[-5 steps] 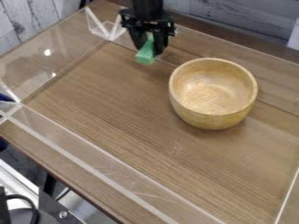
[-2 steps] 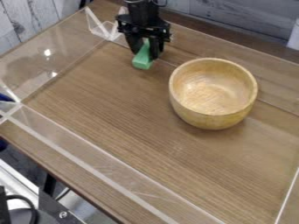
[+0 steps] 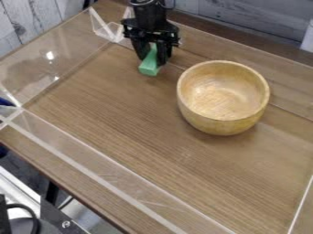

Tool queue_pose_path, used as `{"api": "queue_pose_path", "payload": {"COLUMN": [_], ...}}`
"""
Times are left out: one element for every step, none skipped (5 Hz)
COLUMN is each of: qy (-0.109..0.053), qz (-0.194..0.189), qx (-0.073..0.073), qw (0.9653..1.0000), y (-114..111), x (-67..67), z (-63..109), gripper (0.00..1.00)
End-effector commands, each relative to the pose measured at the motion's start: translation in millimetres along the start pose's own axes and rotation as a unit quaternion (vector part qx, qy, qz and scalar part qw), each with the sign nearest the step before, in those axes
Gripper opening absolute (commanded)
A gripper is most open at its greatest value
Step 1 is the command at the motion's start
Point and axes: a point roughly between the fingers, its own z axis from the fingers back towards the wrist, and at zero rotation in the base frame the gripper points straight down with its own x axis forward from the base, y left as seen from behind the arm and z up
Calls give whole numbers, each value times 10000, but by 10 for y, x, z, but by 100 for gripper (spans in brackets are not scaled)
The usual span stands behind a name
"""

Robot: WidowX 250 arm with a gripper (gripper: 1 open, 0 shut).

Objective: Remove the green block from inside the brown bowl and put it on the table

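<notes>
The green block (image 3: 149,63) is at the back of the table (image 3: 128,132), left of the brown bowl (image 3: 222,97). My gripper (image 3: 153,55) points almost straight down over it, its black fingers shut on the block's upper part. The block's lower end is at or just above the wood; I cannot tell whether it touches. The bowl is empty and stands about a hand's width to the right of the gripper.
Low clear acrylic walls (image 3: 49,57) edge the table on the left, back and front. A pale plank surface lies beyond the back left wall.
The gripper and the green block have barely shifted, and the grip on the block is unchanged. The bowl has not moved.
</notes>
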Motion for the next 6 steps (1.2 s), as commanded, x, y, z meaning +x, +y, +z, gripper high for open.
{"api": "queue_pose_path", "payload": {"qy": [-454, -495, -580, -565, -526, -519], "qz": [-9, 7, -33, -36, -253, -442], "qx": [58, 3, -77, -57, -149, -246], "qw": [9990, 9988, 9983, 9984, 9982, 9974], "y": [-7, -35, -107, -80, -229, -376], "x": [115, 107, 85, 132, -118, -349], "z": [405, 516, 655, 526, 619, 745], "gripper": [0, 0, 0, 0, 0, 0]}}
